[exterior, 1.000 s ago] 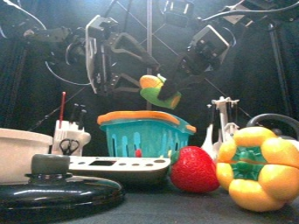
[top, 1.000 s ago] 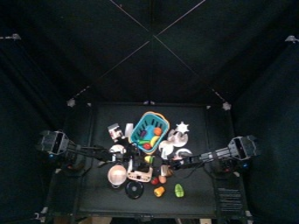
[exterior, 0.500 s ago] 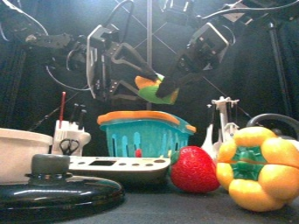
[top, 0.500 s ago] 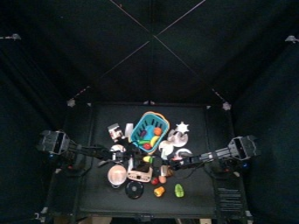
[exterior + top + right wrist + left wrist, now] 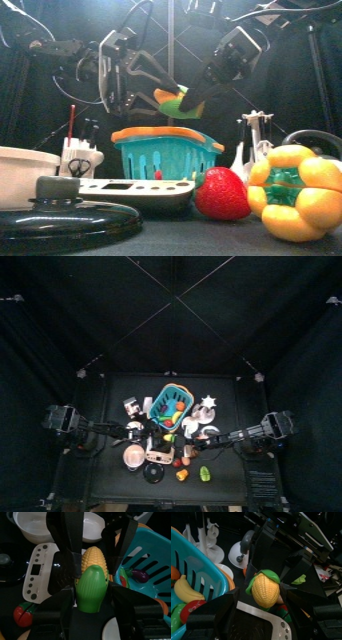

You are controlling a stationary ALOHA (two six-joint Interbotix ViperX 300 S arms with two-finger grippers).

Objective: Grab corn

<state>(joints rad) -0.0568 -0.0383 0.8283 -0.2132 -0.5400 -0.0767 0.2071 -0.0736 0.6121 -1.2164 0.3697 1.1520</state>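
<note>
**Corn held aloft between two arms, in front of the basket**

The toy corn cob [image 5: 174,102] hung in mid-air, well clear of the desk [image 5: 201,232] and just in front of the teal basket [image 5: 167,150] of play food. The right gripper [image 5: 93,561] had it: its two black fingers [image 5: 65,572] stood wide, one on each flank of the cob and pressed against its sides, so the corn was pinched across its width.

Seen from the right wrist, the cob's long axis ran along the line of those fingers. The green husk end pointed back toward the wrist and the yellow kernel end pointed out past the fingertips. From the front the cob sat tilted, with the husk lower on the right arm's side and the kernels higher, toward the left arm.

The left gripper [image 5: 264,601] faced that kernel end with its fingers spread nearly as far as they go. The gap between them was wider than the cob. The corn's kernel end lay between their tips, roughly centred in the opening with its length pointing into it. Whether either left finger touched the cob could not be told from these views.

The corn was a short, plump plastic piece, with bright yellow rows of kernels and a smooth green husk wrapped over one end. It looked rigid and slick, and likely to slide lengthwise if squeezed near its taper.

By this reading the grab was already made by the right arm. Any further grip by the left arm would depend on its fingers closing across the kernel end, not along it.
</note>
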